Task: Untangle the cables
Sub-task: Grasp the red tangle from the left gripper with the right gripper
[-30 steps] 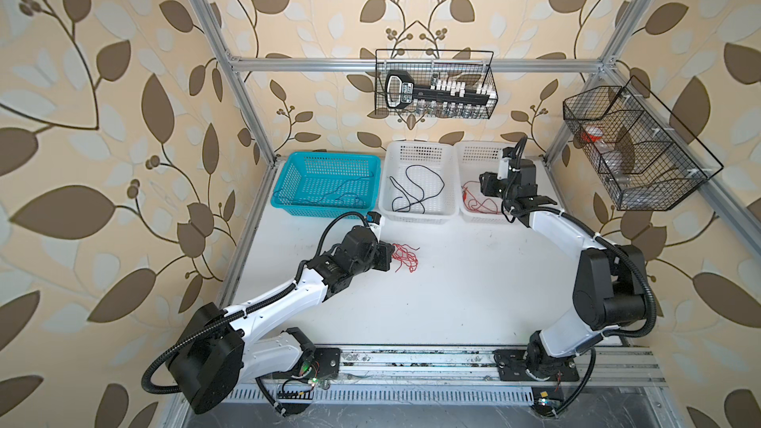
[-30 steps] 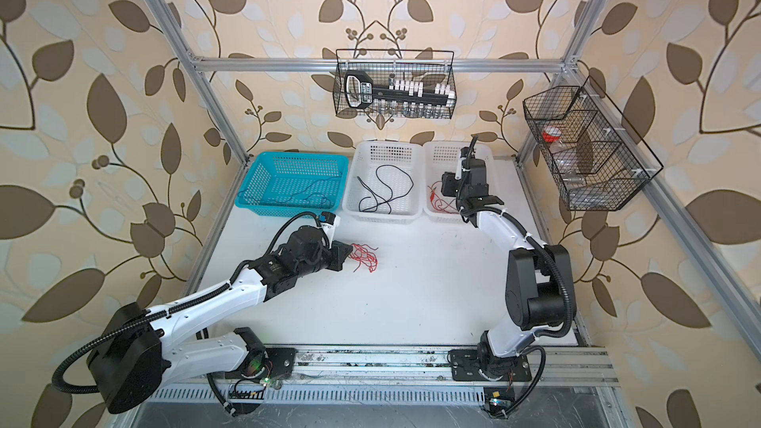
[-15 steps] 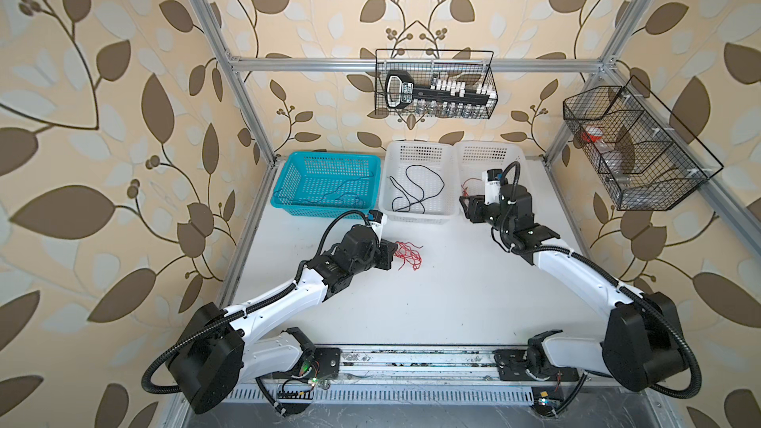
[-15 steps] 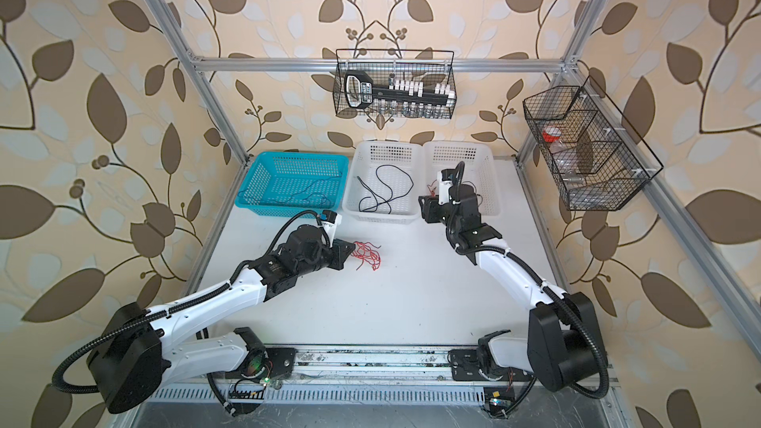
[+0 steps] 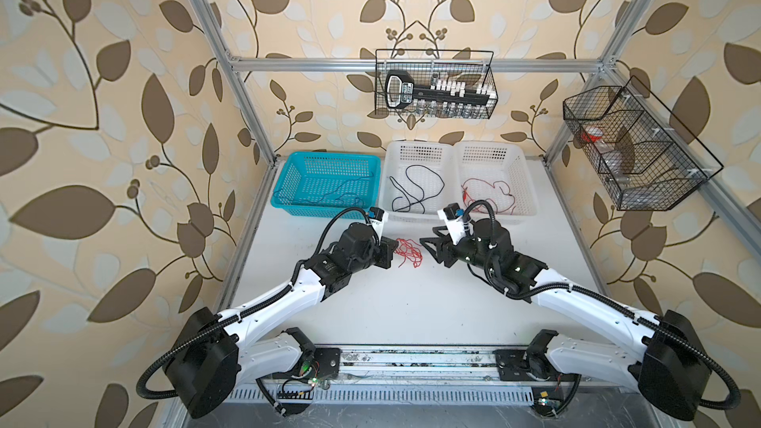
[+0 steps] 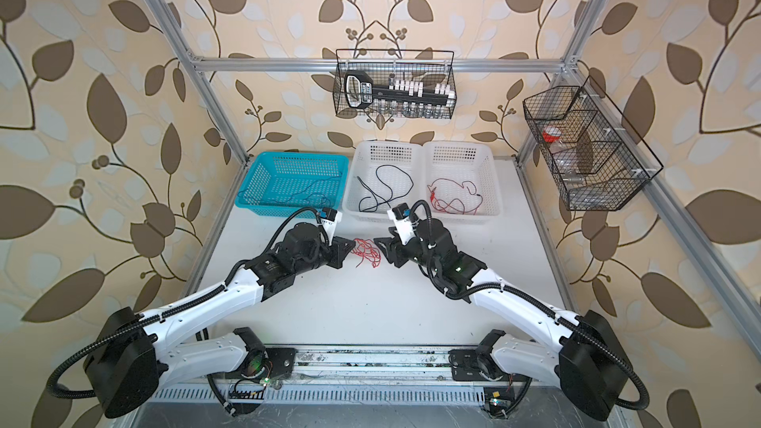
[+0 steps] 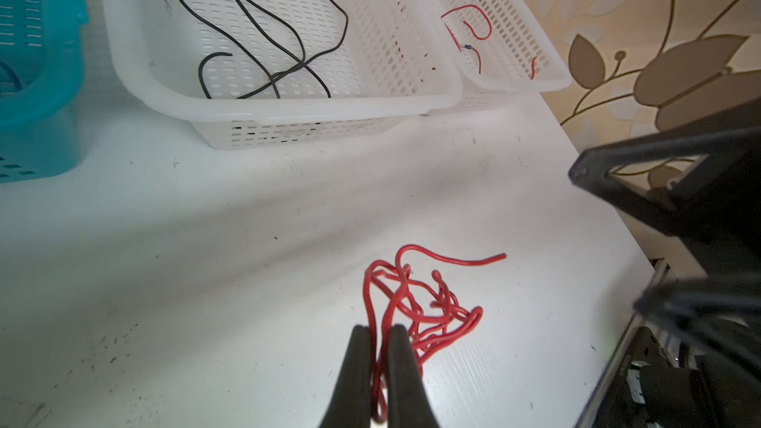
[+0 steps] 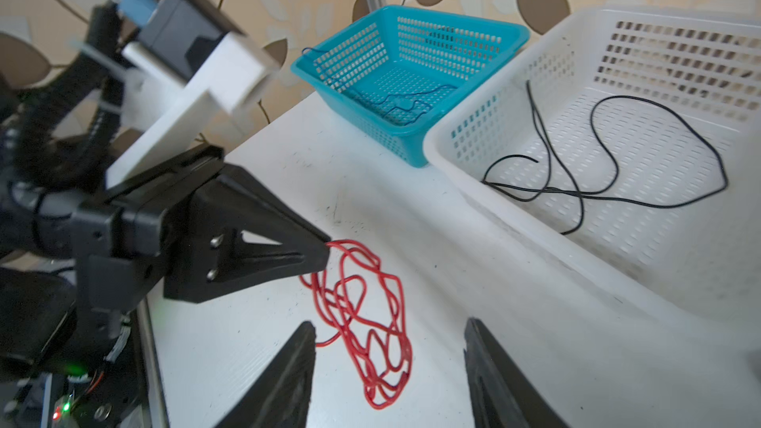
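Left gripper is pinched tight on a strand of the red cable tangle, which lies mid-frame in both top views, just below the white baskets. That looks like an anchor, so the knot can be pulled against. Right gripper faces it from the right, jaws well apart either side of the bundle, nothing held. From above the pinch is hidden; the left wrist view shows the strand between the pads, plus a loose end
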`<state>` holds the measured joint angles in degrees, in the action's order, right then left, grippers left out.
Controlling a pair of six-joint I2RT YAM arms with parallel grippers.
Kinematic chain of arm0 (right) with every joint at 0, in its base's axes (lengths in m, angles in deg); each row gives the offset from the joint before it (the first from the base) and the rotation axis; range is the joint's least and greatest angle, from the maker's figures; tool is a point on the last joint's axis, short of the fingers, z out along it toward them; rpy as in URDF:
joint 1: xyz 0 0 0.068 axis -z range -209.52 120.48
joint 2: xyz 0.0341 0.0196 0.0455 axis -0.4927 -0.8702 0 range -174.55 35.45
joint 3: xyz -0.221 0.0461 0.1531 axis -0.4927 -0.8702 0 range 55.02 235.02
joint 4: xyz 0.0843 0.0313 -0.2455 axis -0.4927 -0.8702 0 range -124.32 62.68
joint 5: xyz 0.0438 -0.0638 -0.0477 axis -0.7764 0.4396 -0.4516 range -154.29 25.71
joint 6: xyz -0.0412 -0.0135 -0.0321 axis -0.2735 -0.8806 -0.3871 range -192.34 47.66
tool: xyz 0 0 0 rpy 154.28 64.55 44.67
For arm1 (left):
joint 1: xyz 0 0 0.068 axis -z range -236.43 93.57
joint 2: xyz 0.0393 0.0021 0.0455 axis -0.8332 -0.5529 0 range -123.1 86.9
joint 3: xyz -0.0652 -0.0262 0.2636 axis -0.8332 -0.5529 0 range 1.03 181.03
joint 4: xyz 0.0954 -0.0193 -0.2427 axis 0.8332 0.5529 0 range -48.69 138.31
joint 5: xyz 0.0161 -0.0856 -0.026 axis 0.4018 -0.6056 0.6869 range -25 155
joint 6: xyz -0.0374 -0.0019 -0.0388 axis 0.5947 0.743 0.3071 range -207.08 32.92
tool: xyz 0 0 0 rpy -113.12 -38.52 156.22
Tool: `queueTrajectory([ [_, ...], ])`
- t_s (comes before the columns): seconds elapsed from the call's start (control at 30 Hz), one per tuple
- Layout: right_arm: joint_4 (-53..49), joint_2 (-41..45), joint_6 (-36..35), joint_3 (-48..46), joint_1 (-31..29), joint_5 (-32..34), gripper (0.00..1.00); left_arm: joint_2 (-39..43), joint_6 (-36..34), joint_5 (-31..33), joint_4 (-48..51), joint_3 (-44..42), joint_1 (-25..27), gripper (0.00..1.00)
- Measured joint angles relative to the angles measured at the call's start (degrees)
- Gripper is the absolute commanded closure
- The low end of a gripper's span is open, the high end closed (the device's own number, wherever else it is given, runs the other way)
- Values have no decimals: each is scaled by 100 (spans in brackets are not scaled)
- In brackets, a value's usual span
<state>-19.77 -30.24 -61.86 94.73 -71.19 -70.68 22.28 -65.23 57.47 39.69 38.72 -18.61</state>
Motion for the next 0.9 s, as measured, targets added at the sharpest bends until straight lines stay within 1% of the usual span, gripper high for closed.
queueTrajectory([
  [0.1, -11, -166, -164, 7, -256, 197, 43, 0, -4, -138, -4, 15, 7, 100],
  [0.27, -111, -544, -328, 15, -514, 544, 43, 0, -2, -393, 52, 114, 9, 100],
  [0.37, -151, -686, -356, 17, -579, 734, 43, 0, -4, -575, 94, 260, 9, 100],
  [0.57, -223, -988, -457, 234, -597, 876, 44, -17, 2, -664, 101, 361, 7, 100],
  [0.67, -249, -1169, -468, 315, -599, 909, 51, -68, 20, -675, 105, 361, 7, 100],
  [0.9, -323, -1429, -474, 391, -605, 938, 79, -114, 44, -704, 101, 361, 11, 100],
])
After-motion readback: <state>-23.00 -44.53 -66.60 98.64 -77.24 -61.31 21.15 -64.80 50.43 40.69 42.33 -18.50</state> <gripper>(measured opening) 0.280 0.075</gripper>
